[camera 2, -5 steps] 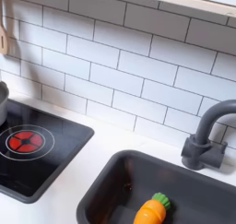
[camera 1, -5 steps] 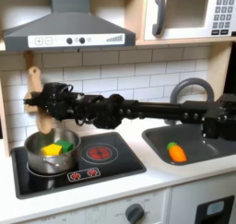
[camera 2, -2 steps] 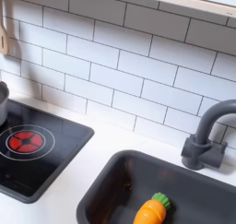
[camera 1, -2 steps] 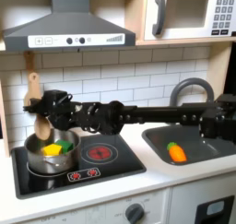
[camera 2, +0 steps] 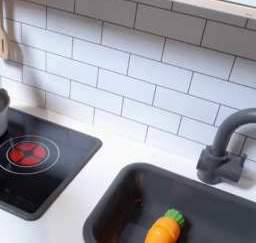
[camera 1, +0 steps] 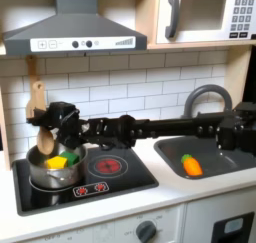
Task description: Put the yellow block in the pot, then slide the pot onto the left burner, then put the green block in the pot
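Note:
In the first exterior view the silver pot point(camera 1: 40, 173) stands on the left side of the black stovetop point(camera 1: 130, 177), covering the left burner. The yellow block point(camera 1: 57, 162) and the green block point(camera 1: 73, 156) lie inside it, side by side. My gripper point(camera 1: 42, 115) hangs just above the pot's back left rim, fingers pointing sideways, partly closed on a wooden spoon. The black arm stretches in from the first exterior view's right. A sliver of the pot point(camera 2: 2, 113) shows at the second exterior view's left edge.
The right burner point(camera 1: 106, 165) point(camera 2: 25, 152) lies bare beside the pot. An orange carrot toy point(camera 1: 190, 165) point(camera 2: 163, 229) lies in the sink point(camera 2: 120, 202), with the faucet point(camera 2: 225, 147) behind it. A wooden spoon point(camera 1: 37, 87) hangs on the tile wall above the pot.
My gripper has come down a little. Both blocks stay in the pot, and the pot has not moved.

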Motion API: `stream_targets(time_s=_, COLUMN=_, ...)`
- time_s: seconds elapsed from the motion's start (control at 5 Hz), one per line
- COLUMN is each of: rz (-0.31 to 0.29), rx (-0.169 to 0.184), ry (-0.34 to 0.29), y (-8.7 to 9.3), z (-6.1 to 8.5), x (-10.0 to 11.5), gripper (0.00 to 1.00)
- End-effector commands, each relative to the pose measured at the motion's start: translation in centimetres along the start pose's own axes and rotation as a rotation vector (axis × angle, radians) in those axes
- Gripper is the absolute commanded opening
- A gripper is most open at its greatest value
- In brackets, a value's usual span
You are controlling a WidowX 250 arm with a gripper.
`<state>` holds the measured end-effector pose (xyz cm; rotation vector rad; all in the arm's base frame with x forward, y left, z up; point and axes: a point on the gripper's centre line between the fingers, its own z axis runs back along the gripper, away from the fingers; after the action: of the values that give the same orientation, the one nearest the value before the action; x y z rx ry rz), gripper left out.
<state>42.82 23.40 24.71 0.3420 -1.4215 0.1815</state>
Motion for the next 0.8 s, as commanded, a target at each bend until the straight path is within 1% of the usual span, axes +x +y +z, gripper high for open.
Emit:
stream_targets(time_s=0.0, rz=-0.011, rx=-0.003, ry=-0.047, y=-0.02, z=0.55, x=0.14, gripper=0.0)
stream_targets(time_s=0.2, rz=0.016, rx=-0.008, ry=-0.07, y=-0.2, z=0.96, x=0.43, gripper=0.0)
stream_targets(time_s=0.4, rz=0.084, rx=-0.019, ry=-0.109, y=-0.48, z=1.35, x=1.07, gripper=0.0)
stream_targets(time_s=0.6, rz=0.124, rx=-0.023, ry=-0.104, y=-0.45, z=1.35, x=0.34, gripper=0.0)
